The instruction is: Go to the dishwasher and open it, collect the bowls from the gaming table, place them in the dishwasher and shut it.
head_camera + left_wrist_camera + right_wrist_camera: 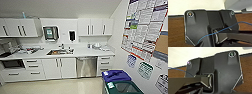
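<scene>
The closed stainless-steel-fronted dishwasher [86,66] is sitting under the white countertop [82,52], just right of the steel sink [58,52]. Whether either claw is open or closed, I cannot tell.

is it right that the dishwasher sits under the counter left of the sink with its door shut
Not quite. In the head view the dishwasher sits under the counter to the right of the sink, not the left. Its door is indeed shut.
</scene>
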Tool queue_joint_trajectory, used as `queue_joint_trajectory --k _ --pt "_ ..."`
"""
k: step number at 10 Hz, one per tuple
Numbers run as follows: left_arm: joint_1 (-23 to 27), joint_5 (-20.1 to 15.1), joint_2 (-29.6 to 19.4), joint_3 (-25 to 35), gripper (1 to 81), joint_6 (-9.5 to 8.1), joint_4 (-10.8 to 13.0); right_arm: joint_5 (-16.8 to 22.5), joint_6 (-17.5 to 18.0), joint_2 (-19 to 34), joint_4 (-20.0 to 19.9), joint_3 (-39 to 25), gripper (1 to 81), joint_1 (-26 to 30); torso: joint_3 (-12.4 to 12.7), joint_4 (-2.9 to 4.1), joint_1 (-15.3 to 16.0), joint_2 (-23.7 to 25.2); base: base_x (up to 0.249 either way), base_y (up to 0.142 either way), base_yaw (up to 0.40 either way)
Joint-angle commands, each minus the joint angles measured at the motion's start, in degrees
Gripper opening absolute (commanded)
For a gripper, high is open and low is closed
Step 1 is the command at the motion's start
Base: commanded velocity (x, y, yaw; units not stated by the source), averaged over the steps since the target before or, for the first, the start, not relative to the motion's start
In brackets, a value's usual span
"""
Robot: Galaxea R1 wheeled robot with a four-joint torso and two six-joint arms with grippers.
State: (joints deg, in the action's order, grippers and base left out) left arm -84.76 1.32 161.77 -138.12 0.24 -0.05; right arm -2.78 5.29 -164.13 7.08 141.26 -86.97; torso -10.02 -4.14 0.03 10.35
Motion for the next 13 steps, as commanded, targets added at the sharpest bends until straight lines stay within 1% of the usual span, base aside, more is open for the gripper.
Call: queue_joint_trajectory --k 1,13 --pt "3.15 -2.9 -0.65 0.48 81.1 0.46 0.31 2.78 -0.37 0.62 -0.22 -0.56 81.1 2.98 0.0 0.0 0.0 0.0 0.091 0.0 0.0" --pt "3.16 -2.99 -1.0 0.39 81.1 0.46 0.22 2.87 -0.37 0.71 -0.31 -0.39 81.1 2.54 -0.02 0.0 0.02 -0.05 0.087 0.0 0.0"
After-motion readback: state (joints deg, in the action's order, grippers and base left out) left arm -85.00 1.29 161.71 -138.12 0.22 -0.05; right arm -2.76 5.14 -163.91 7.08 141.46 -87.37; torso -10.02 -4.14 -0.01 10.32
